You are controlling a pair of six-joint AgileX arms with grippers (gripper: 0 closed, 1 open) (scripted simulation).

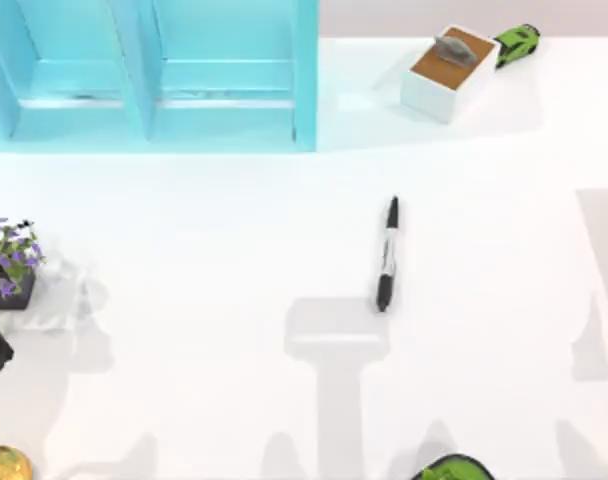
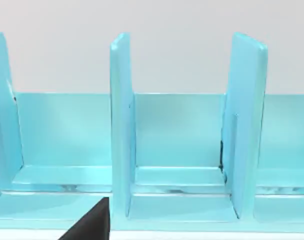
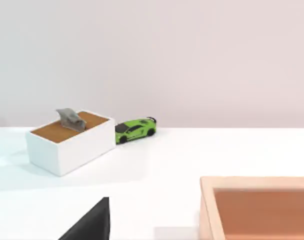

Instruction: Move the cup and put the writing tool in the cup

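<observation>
Your left gripper (image 2: 87, 224) appears as a dark wedge at the edge of the left wrist view, and you cannot tell whether it is spread or pressed together. It faces a light-blue shelf unit (image 2: 182, 150) with upright dividers, which stands on the worktop (image 1: 184, 250) at about 11 o'clock in the top view.

Your right gripper (image 3: 89, 222) is the same kind of dark wedge in the right wrist view, and again you cannot tell how it is set. It has a wooden tray (image 3: 257, 207) close by. Farther off it looks toward a white box (image 3: 69, 140) with a brown top that carries a small grey piece, and a green toy car (image 3: 134, 130) sits just beside that box.

From above, the marker (image 1: 387, 255) lies flat on the bare worktop, a little toward 3 o'clock of centre. It runs nearly from 12 to 6 and has a white label round its middle. It is well apart from everything else.

The white box and the toy car stand at 1 o'clock. A potted plant (image 1: 9, 262) with purple flowers sits at 9 o'clock, a golden object (image 1: 4, 465) at 7 o'clock, and a green object (image 1: 454, 468) at the edge near 5 o'clock.
</observation>
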